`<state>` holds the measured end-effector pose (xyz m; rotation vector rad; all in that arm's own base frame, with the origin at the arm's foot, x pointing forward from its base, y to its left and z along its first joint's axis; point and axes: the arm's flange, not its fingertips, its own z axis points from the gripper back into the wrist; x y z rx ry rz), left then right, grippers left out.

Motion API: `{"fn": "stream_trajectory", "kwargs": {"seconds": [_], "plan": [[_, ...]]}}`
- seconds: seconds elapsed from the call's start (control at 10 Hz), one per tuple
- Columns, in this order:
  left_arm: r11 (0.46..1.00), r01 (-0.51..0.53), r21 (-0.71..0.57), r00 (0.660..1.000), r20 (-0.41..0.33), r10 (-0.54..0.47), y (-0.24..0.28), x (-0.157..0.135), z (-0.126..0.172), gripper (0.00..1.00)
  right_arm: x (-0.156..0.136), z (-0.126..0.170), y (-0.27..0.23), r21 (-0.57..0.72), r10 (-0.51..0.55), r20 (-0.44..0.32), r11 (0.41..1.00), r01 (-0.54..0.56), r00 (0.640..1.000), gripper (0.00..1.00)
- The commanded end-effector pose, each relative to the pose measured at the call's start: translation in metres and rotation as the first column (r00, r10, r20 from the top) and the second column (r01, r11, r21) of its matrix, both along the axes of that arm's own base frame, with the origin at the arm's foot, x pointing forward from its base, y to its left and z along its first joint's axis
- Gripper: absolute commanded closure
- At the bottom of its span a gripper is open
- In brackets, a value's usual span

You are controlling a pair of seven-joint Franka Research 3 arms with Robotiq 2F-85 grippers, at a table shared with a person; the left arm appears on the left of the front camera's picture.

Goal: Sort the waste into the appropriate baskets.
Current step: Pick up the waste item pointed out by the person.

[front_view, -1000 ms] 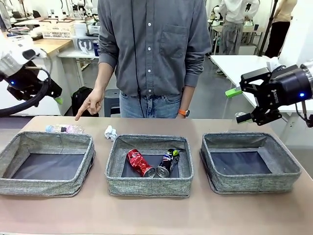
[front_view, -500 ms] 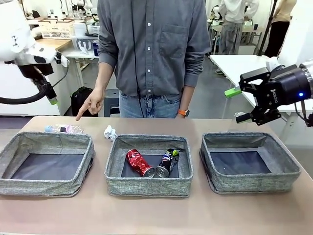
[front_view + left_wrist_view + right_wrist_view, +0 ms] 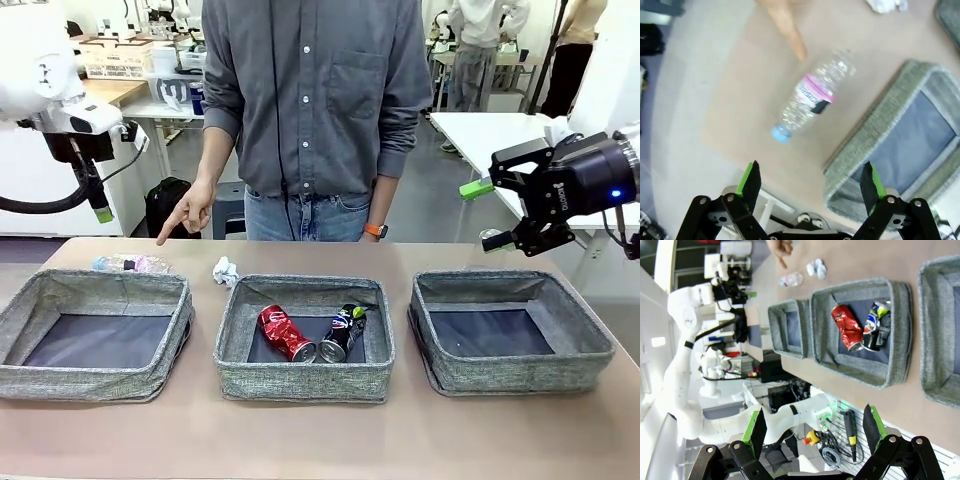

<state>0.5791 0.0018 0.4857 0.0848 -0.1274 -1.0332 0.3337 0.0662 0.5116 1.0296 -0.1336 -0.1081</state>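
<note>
Beige surface (image 3: 320,440) carrying left basket (image 3: 90,382), middle basket (image 3: 300,382) and right basket (image 3: 520,375) in a row, with crushed red can (image 3: 287,333) and crushed dark can (image 3: 342,333) already in the middle one. Left gripper (image 3: 100,208): down a little from the far left edge a second ago, turned fingers-down above the far left corner, jaws wide and empty, looking straight onto the clear plastic bottle (image 3: 812,97) lying on the surface just behind the left basket, close to a person's pointing hand (image 3: 190,210). Probably lining up to pick that bottle. Crumpled white paper (image 3: 226,270) unmoved near the middle basket's far left corner. Right gripper (image 3: 486,213): same spot above the right basket, wide, empty.
</note>
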Motion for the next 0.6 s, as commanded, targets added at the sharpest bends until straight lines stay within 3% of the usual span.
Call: {"fn": "stream_trajectory", "kwargs": {"seconds": [0.0,0.1,0.2,0.3,0.5], "plan": [[1.000,0.003,0.002,0.999,-0.045,-0.003,0.001,-0.004,-0.006,0.00,0.001,0.002,0.000,-0.001,0.012,0.002,1.000,-0.012,1.000,0.00],[0.928,0.368,-0.047,0.922,-0.106,-0.371,0.005,0.010,-0.018,0.00,0.001,0.002,0.000,-0.001,0.012,0.002,1.000,-0.012,1.000,0.00],[0.887,0.458,-0.062,0.882,-0.096,-0.462,0.010,0.012,-0.027,0.00,0.001,0.002,0.000,-0.001,0.012,0.002,1.000,-0.012,1.000,0.00],[0.879,0.475,-0.035,0.876,-0.080,-0.477,0.013,0.009,-0.033,0.00,0.001,0.002,0.000,-0.001,0.012,0.002,1.000,-0.012,1.000,0.00],[0.831,0.556,-0.012,0.831,-0.034,-0.556,0.012,0.010,-0.050,0.00,0.001,0.002,0.000,-0.001,0.012,0.002,1.000,-0.012,1.000,0.00]]}}
